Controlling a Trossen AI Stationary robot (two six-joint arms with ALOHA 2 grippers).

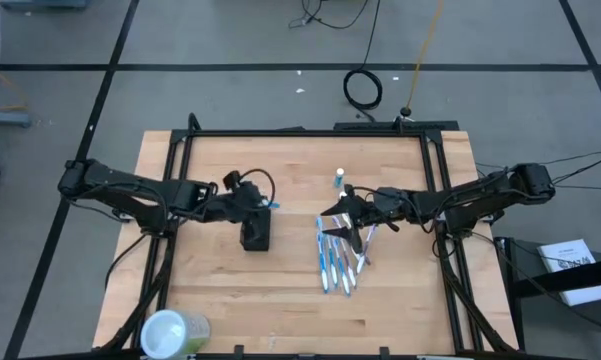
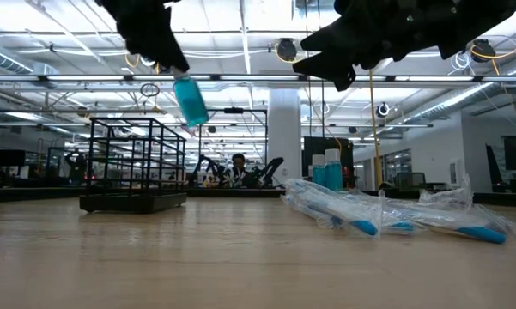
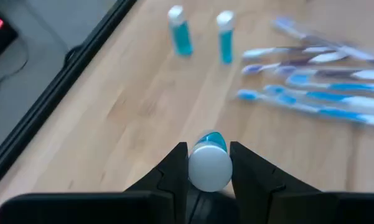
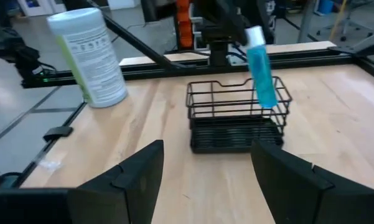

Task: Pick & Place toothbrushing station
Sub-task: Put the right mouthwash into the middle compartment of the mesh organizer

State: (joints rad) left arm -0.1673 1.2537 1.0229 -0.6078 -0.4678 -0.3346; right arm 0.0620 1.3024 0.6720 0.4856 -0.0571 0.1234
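The black mesh holder (image 1: 257, 236) stands upright on the table left of centre; it also shows in the low view (image 2: 133, 172) and the right wrist view (image 4: 236, 121). My left gripper (image 1: 263, 203) is just above it, shut on a small blue tube with a white cap (image 2: 191, 99). Several blue-white toothbrushes (image 1: 335, 262) lie flat on the table right of centre. Two more blue tubes (image 1: 340, 179) stand upright behind them. My right gripper (image 1: 342, 222) hovers open and empty over the far ends of the toothbrushes. My left gripper pinches the tube's white cap end (image 3: 210, 168) between its two fingers (image 3: 174, 168). The fingers come from above, slanting down. The tube hangs below them, tilted, blue body (image 4: 260, 71) lowest, clear of the table and over the holder's far side.
A pale green-white round container (image 1: 175, 333) stands at the table's near left corner, also in the right wrist view (image 4: 90, 56). The black table frame (image 1: 310, 131) runs along the far edge. Bare wood lies between holder and toothbrushes.
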